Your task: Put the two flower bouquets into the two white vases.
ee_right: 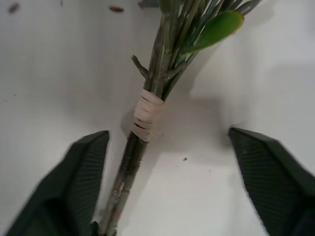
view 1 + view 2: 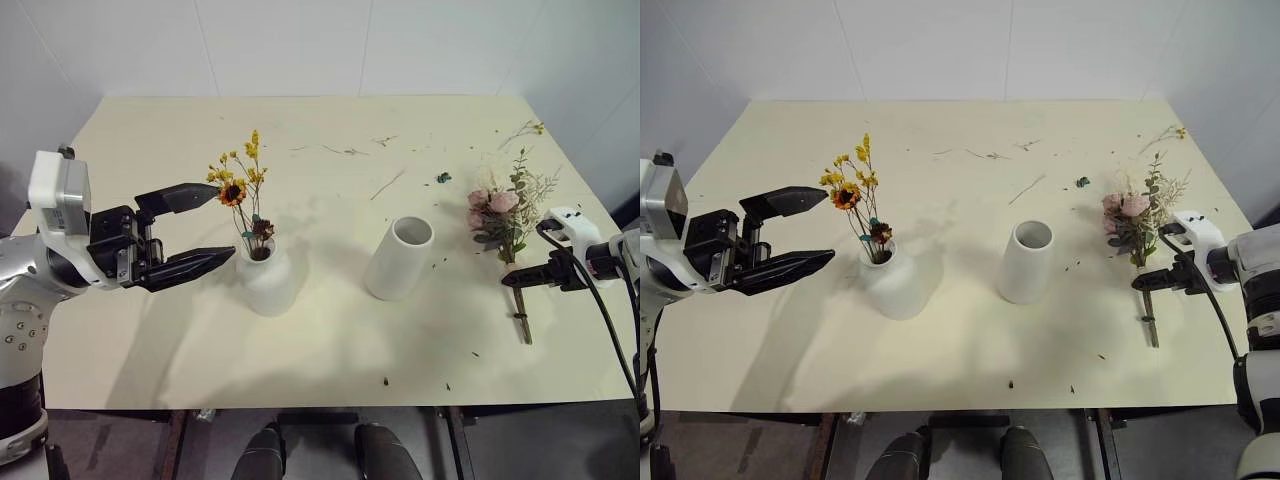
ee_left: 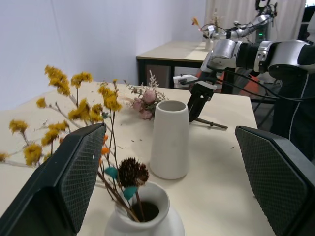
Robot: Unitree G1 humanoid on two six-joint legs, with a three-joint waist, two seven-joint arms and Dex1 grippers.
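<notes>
**Right gripper straddles the rose bouquet's stem; the tall vase waits toward the table's middle**

Nearest the robot on its right side, the right gripper hangs over the bare stem end of the rose bouquet, which lies flat on the table. Its fingers stand apart on either side of the stem, just below the pale tape binding, and have not closed on it; one finger looks very close to the stem, though whether it touches I cannot tell. The bouquet's long axis runs away from the robot: cut end near the front edge, pink roses and leaves farther back. The fingers bracket it across that axis, so I judge that a plain closing would catch the stem crosswise.

Farther in, toward the table's middle, the tall vase stands upright and empty, its wide mouth up, well apart from the bouquet and on the inner side of the right arm. That arm is plainly the nearer one for the carry, and the stem would have to be swung from lying to upright before it goes in.

Beyond that, on the left, the squat vase already holds the yellow bouquet. The left gripper hovers beside it with fingers spread wide, holding nothing.
</notes>
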